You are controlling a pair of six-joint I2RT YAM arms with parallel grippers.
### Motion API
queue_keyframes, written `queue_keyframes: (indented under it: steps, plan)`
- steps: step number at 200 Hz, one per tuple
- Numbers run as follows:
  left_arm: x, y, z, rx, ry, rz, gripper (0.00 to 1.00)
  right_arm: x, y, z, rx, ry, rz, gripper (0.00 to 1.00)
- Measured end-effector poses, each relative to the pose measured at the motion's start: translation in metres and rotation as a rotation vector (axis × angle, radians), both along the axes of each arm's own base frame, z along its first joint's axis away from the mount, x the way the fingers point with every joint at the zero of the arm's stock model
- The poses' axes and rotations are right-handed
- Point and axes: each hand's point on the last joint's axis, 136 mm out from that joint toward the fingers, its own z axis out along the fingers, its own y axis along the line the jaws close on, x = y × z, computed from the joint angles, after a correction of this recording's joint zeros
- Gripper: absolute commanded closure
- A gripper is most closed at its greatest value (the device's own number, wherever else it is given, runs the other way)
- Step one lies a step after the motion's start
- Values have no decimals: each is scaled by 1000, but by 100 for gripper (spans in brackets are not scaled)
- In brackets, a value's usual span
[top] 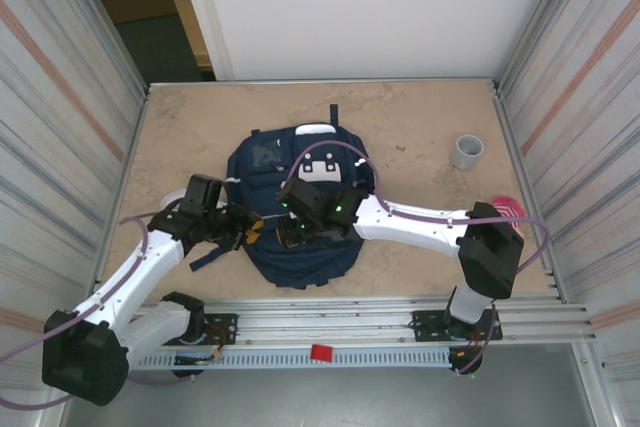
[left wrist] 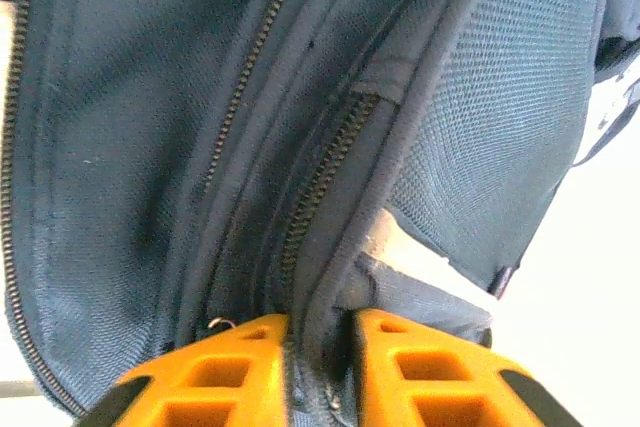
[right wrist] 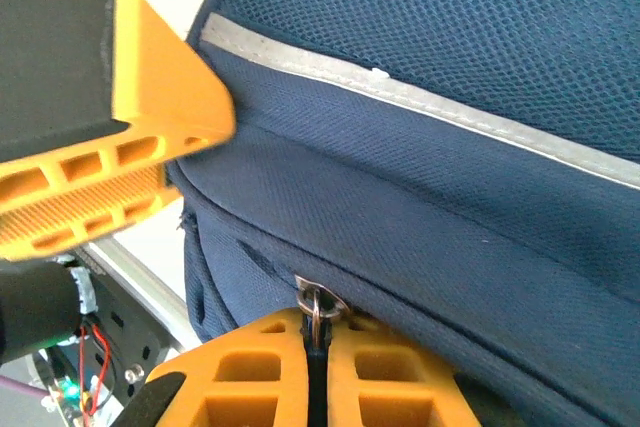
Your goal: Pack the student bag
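Though flat, student bag (top: 265, 175) top-end far

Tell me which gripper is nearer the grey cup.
Right. The right gripper is on the student bag, left of the grey cup; the left gripper sits farther left.

So the student bag (top: 300, 265) is flat on the bench (top: 400, 127). The left tool (top: 250, 228) sits at its left edge, right tool (top: 293, 235) over its middle.

The top camera looks steeply down from behind the arm bases over the whole beige marbled table (top: 420, 127). Both wrist cameras sit very close to the large navy blue fabric backpack (top: 262, 172) at its centre, with orange plastic fingers (left wrist: 230, 377) (right wrist: 260, 377) along their lower edges.
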Motion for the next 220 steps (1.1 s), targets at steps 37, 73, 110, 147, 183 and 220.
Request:
queue_keyframes:
  steps: [37,73,110,147,183,220]
  plan:
    - [7,22,8,7,-46,23,100,7,-18,5,34,30,18,100]
    - [9,39,16,38,-92,20,100,19,-54,10,25,47,3,100]
    - [8,47,23,85,-118,-14,100,37,-110,-3,-22,70,-87,100]
    - [8,47,32,110,-142,-57,78,45,-116,3,37,58,-91,100]
    - [16,60,41,191,-190,-49,54,46,-115,8,58,46,-95,100]
    - [26,55,67,296,-322,-141,37,39,-109,7,55,43,-72,100]
